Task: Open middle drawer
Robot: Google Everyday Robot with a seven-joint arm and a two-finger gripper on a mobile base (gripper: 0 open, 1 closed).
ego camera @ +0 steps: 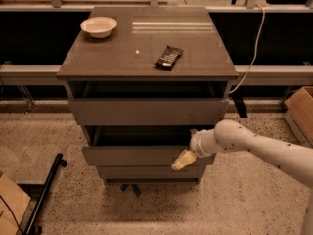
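The grey-brown cabinet [146,58] has three handleless drawers. The middle drawer [132,155] is the second front panel; it stands pulled out a little, with a dark gap above it. My gripper [181,160] is at the right end of that front panel, its cream fingertips lying against the panel's face. The white arm [259,148] reaches in from the right. The top drawer front [146,111] is above and the lowest drawer front [146,172] is below.
On the cabinet top are a white bowl [99,26] at the back left and a dark packet [168,57] near the middle. A cardboard box [299,112] stands at the right, another at the lower left [10,204]. A black pole [45,192] lies on the speckled floor.
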